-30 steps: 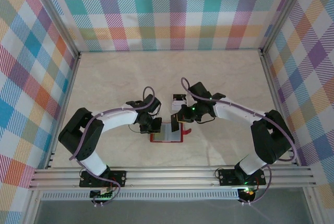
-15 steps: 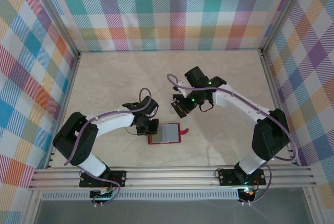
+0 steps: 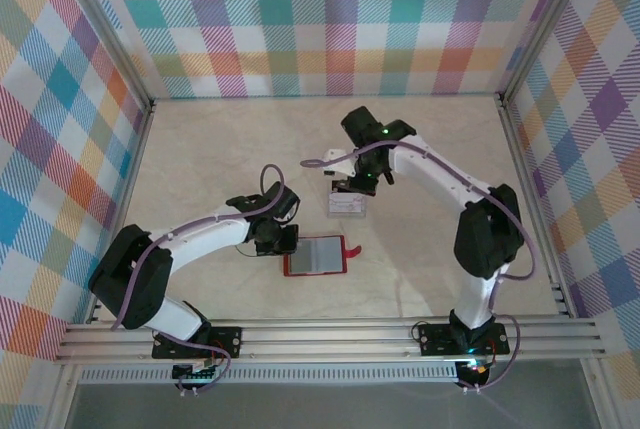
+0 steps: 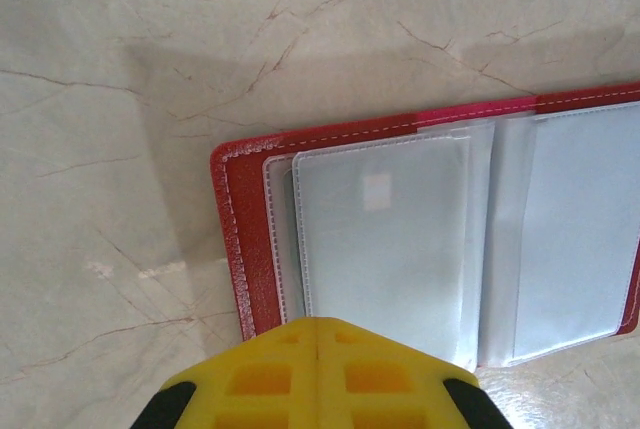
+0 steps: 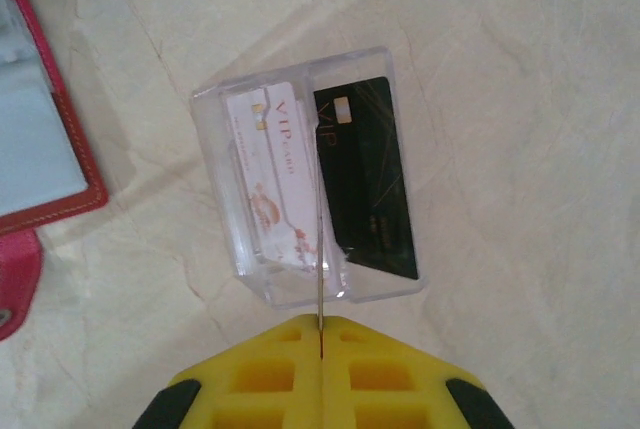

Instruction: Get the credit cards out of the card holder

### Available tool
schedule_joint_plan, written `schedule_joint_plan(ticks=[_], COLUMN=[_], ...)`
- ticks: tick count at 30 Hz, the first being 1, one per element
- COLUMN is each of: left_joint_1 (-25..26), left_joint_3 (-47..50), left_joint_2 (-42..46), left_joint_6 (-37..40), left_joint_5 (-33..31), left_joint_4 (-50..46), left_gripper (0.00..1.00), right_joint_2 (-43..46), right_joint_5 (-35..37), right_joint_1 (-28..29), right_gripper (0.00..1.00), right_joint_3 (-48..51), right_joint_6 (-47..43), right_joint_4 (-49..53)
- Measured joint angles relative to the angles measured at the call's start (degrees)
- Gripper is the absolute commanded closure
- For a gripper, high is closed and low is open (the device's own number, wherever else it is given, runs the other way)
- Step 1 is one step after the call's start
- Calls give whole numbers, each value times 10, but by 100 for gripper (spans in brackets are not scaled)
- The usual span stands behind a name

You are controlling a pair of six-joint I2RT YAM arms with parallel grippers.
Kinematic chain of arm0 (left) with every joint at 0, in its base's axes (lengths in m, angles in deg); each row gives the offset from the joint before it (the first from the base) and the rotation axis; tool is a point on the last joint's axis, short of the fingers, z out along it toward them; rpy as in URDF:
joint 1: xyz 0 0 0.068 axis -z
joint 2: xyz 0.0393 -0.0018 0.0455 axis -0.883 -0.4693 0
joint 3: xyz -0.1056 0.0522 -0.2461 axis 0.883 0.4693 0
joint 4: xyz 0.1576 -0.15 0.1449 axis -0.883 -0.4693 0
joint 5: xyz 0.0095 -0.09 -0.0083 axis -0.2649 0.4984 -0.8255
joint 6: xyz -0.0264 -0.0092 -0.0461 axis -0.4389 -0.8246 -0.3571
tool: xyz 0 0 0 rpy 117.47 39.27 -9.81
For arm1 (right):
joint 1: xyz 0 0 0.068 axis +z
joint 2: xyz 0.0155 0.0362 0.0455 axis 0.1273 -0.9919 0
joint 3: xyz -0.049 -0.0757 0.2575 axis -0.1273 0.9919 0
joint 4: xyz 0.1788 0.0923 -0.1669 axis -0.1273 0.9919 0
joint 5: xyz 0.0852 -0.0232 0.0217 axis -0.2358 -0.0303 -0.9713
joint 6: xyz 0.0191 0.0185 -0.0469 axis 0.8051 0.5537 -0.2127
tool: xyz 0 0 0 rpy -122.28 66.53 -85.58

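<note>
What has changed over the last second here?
The right gripper, shut on a thin card seen edge-on, swung from the open card holder to the far side and now hangs over the clear tray holding a white card and a black card. The left gripper eased slightly left along the holder's left edge. The holder stayed put, open.
</note>
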Motion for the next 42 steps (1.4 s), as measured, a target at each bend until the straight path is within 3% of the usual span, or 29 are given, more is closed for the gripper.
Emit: schedule_joint_plan(ticks=[16,30,42], left_joint_1=[-17,-23,-25], left_joint_3=[0,6,6], left_joint_2=[3,3,3], left_joint_6=[9,9,11], left_joint_5=[-1,-1,-1], left_joint_4=[0,0,0], left_gripper=[94,94,94], right_joint_2=[-115,-180,-195], right_joint_5=[9,3,2], right_joint_1=[-1,-5,-5], right_gripper=[100,100,78], right_joint_3=[-155,-199,-199], right_joint_6=[-85,-89,-83], right_joint_4=[100,137,127])
